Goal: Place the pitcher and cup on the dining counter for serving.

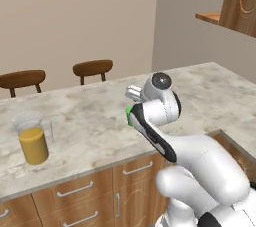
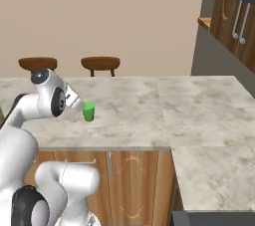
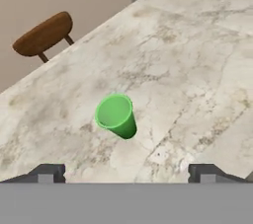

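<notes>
Now the cup (image 3: 116,116) is seen standing upright on the dining counter (image 3: 197,70), well apart from the pitcher (image 1: 32,138), ready for serving, while the gripper (image 3: 126,173) is held wide open above it, nothing grasped.

- cup (image 3: 116,115): bright green
- pitcher (image 1: 33,137): clear, orange juice inside
- dining counter (image 2: 164,105): beige-grey marbled top, wooden fronts
- stools (image 2: 100,63): brown

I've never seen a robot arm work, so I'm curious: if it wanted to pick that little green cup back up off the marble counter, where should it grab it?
Probably around the upper wall just below the rim, coming straight down. The green cup stands upright and alone on the dining counter, tapered and without a handle, so the open gripper above it could straddle it.
</notes>
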Tool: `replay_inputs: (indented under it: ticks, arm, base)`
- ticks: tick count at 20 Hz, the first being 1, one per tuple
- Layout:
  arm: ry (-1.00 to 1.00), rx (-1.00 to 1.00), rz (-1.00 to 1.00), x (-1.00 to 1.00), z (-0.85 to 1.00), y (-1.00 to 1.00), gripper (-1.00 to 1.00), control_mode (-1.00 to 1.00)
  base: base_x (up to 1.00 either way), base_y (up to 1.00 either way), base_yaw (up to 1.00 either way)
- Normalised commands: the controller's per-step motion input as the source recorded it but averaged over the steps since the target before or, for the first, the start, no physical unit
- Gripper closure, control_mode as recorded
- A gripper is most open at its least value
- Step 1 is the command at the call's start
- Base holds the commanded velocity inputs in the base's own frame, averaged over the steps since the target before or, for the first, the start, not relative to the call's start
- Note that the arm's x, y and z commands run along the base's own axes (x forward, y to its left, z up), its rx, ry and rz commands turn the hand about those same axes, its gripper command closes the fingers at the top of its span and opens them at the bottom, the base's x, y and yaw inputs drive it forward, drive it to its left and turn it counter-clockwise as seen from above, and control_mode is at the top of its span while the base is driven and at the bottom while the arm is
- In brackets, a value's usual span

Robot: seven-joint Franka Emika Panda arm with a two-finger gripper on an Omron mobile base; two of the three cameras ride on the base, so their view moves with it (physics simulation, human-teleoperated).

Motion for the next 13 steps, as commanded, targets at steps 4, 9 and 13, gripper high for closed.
replay_inputs:
  ticks: [4, 9, 13]
  arm:
    - [-0.3, -0.2, 0.02, -1.0, 0.55, 0.61, -1.0, -1.0]
    - [-0.51, -0.29, 0.08, -1.0, 0.65, 0.7, -1.0, -1.0]
    - [-0.17, -0.05, 0.0, -0.2, 0.12, 0.0, -1.0, -1.0]
  base:
    - [0.0, 0.0, 0.0]
    - [0.0, 0.0, 0.0]
    - [0.0, 0.0, 0.0]
